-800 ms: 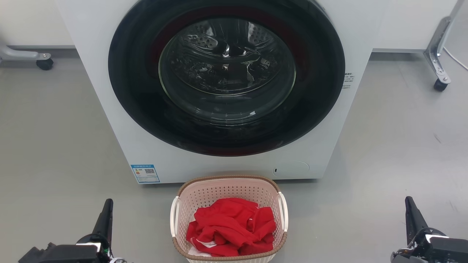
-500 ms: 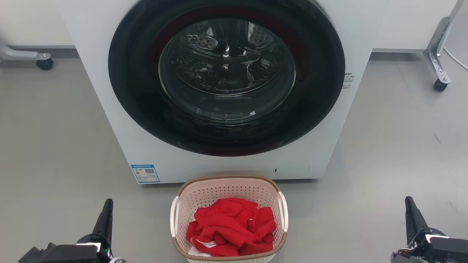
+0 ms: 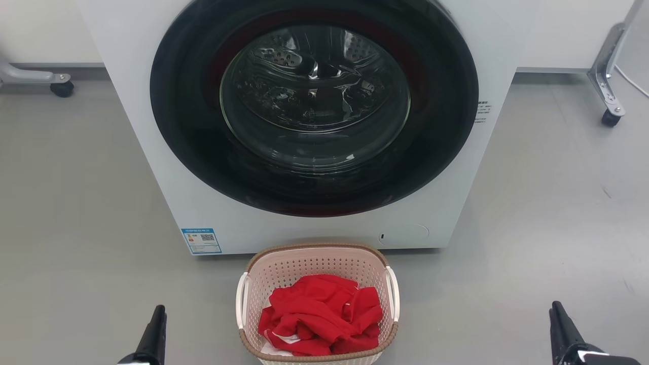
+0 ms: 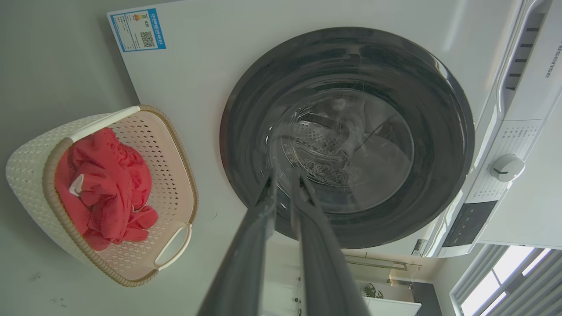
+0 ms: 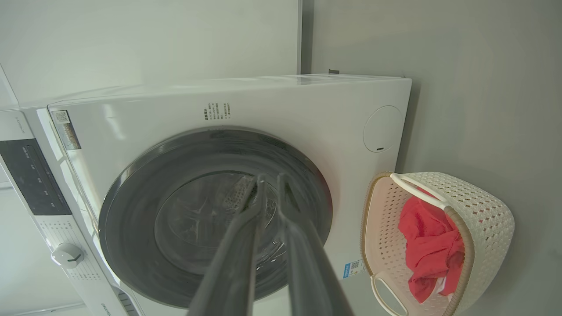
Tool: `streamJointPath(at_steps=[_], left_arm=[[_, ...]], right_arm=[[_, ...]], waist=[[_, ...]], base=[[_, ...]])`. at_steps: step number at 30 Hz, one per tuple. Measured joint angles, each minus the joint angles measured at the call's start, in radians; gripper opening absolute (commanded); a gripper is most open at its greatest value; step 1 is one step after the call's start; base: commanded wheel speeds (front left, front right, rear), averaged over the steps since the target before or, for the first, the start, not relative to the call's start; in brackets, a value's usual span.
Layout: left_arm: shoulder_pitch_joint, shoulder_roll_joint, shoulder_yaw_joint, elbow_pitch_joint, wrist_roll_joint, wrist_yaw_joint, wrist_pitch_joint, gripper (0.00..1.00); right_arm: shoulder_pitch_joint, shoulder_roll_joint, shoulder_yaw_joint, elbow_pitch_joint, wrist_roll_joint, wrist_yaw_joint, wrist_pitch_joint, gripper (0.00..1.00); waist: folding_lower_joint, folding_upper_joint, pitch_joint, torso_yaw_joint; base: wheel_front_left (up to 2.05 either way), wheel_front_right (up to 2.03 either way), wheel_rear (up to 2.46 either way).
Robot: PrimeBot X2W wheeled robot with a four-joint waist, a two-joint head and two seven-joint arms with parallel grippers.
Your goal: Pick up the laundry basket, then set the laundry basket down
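Observation:
The laundry basket (image 3: 314, 264), pale pink-cream with a brown woven-look rim and white side handles, stands on the grey floor right in front of the washer. A crumpled red garment (image 3: 319, 314) lies inside it. My left gripper (image 3: 160, 309) pokes up from the bottom edge, well left of the basket, and touches nothing. My right gripper (image 3: 556, 306) is about twice as far off on the right. In the wrist views the left gripper (image 4: 284, 175) and right gripper (image 5: 272, 177) each hold their fingers together with a thin slit and nothing between. The basket (image 4: 26, 162) (image 5: 483, 197) sits off to the side of both.
A white front-loading washer (image 3: 152, 167) with its dark round door (image 3: 314, 109) shut rises just behind the basket. Metal frame legs on casters stand at the far left (image 3: 62, 88) and far right (image 3: 606, 76). Grey floor stretches on both sides of the basket.
Both grippers have sunk toward the bottom edge of the head view and drawn slightly inward toward the basket. The basket and the garment have not moved.

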Motion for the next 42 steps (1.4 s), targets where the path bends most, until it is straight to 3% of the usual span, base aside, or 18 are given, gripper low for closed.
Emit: streamJointPath(at_steps=[15,19,42], left_arm=[[0.013,0.0,-0.06,-0.019,0.052,0.0,-0.051,1.0],[0.013,0.001,-0.071,-0.027,0.074,0.008,-0.065,1.0],[0.002,0.031,-0.187,-0.086,0.443,0.075,-0.15,1.0]], right_arm=[[0.005,0.002,0.068,0.001,-0.036,-0.002,-0.053,1.0],[0.003,0.002,0.083,-0.004,-0.078,-0.019,-0.064,1.0],[-0.022,-0.005,0.221,-0.042,-0.427,-0.089,-0.15,1.0]], waist=[[0.0,0.0,0.001,0.0],[0.0,0.0,0.001,0.0],[0.0,0.0,0.011,0.001]], base=[[0.0,0.0,0.0],[0.0,0.0,0.0],[0.0,0.0,0.0]])
